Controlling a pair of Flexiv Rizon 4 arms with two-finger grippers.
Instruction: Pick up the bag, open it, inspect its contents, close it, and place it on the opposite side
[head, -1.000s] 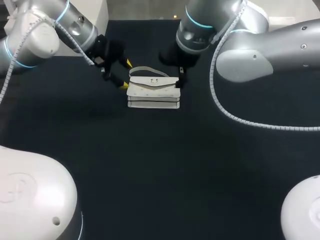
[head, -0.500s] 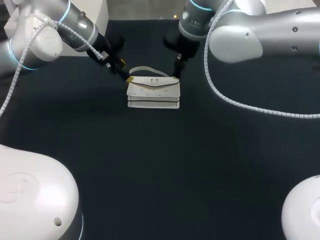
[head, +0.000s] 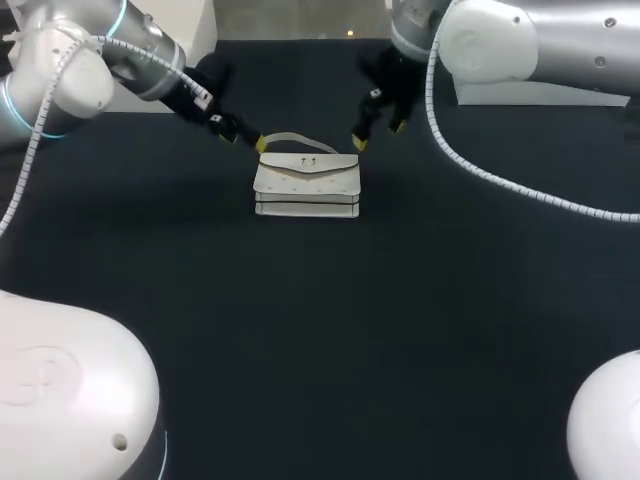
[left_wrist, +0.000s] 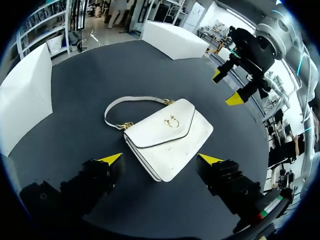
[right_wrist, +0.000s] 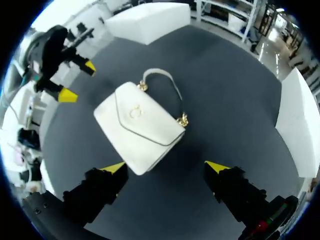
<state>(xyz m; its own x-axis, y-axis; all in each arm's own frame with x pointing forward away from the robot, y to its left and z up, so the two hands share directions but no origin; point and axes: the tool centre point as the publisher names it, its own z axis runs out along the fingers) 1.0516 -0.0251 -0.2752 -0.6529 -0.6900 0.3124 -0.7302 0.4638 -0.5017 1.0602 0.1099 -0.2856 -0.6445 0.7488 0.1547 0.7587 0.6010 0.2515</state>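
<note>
A white handbag (head: 306, 186) with a gold clasp lies flat on the dark table, its flap closed and its strap (head: 297, 139) lying on the far side. My left gripper (head: 249, 141) hovers open just off the bag's far left corner, touching nothing. My right gripper (head: 377, 133) hangs open above the far right corner, also empty. In the left wrist view the bag (left_wrist: 167, 135) lies ahead of and below the open gripper (left_wrist: 160, 160), with my right gripper (left_wrist: 231, 87) beyond it. In the right wrist view the bag (right_wrist: 140, 125) lies under the open gripper (right_wrist: 165, 167).
White blocks stand at the table's far edge: one at the back left (head: 190, 25) and one at the back right (head: 520, 95). The dark tabletop (head: 320, 330) stretches wide in front of the bag.
Both arms have drawn back slightly from the bag's sides toward the far edge, jaws staying open. The bag has not moved.
</note>
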